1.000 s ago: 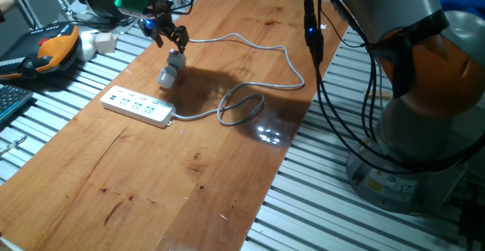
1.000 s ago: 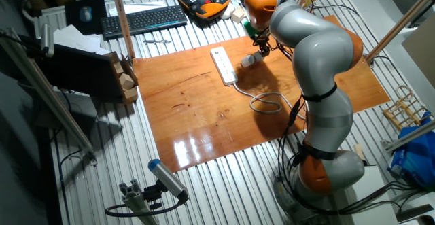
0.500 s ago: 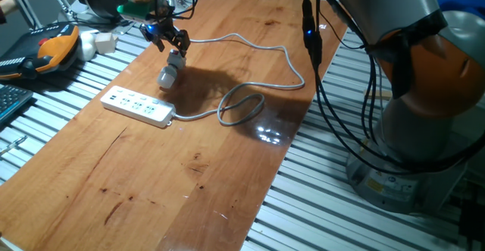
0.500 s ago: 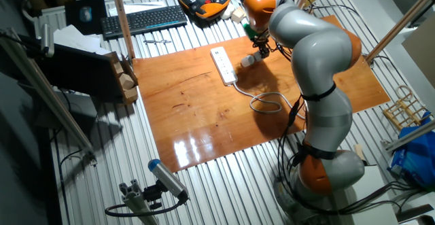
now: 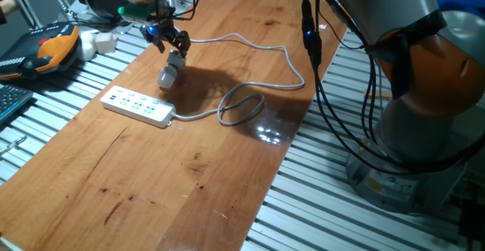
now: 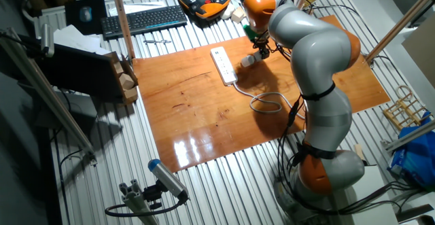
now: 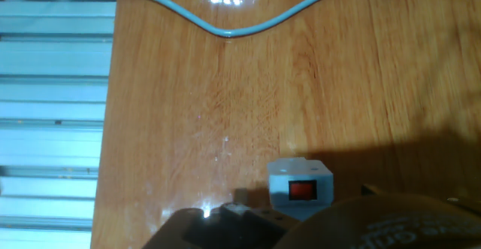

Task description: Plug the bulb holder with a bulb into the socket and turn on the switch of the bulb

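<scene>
One bulb holder [image 5: 170, 72] is what you are after, and it lies on its side on the wooden board [image 5: 227, 160], bulb end toward the socket [image 5: 137, 105], boxy end up toward the gripper [image 5: 167, 37]. In the hand view you see its grey-white box with the red switch [image 7: 301, 191] facing the camera, low in the frame and partly behind the dark bulk of the hand. It is near the socket but apart from it, not plugged in.

Since a second ago the gripper has come down a little toward the holder: earlier its fingers hung higher over the boxy end, now they hang just above it. The holder itself has not shifted. Judge from that: the claw has nothing in it. Its fingers stand spread in the fixed view that looks along the board, and nothing sits between them.

Beyond the holder, the socket lies flat near the board's edge with its grey cable [image 5: 250, 99] looping away across the wood. The arm [image 6: 306, 55] arches over from the lower right in the other fixed view.

Your task is barely begun, I'd say: you probably need the rest of the approach to the boxy end, then a lift, a turn to point the pins down, and the run to an outlet.
</scene>
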Controlling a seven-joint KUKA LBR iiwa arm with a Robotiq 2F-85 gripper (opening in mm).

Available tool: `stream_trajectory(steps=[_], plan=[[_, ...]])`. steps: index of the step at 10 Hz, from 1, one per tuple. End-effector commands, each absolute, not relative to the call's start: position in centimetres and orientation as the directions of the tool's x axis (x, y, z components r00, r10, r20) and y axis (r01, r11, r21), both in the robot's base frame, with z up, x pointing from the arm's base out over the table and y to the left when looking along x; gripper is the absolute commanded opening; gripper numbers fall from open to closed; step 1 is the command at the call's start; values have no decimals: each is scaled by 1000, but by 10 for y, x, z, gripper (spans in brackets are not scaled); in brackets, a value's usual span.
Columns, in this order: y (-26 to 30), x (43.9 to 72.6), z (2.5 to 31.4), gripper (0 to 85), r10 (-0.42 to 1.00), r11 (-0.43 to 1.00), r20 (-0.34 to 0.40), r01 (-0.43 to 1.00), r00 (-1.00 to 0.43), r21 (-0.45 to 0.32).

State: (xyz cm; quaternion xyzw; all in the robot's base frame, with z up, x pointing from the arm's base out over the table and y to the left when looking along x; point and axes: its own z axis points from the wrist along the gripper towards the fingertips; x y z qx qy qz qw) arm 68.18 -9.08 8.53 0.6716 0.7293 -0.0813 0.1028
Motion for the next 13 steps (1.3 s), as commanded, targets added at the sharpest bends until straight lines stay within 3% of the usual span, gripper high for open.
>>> stream_trajectory(steps=[1,13], plan=[[-92,682,83,680,963,74,-263,997,-66,22],[-95,679,75,680,956,46,-291,999,-37,26]])
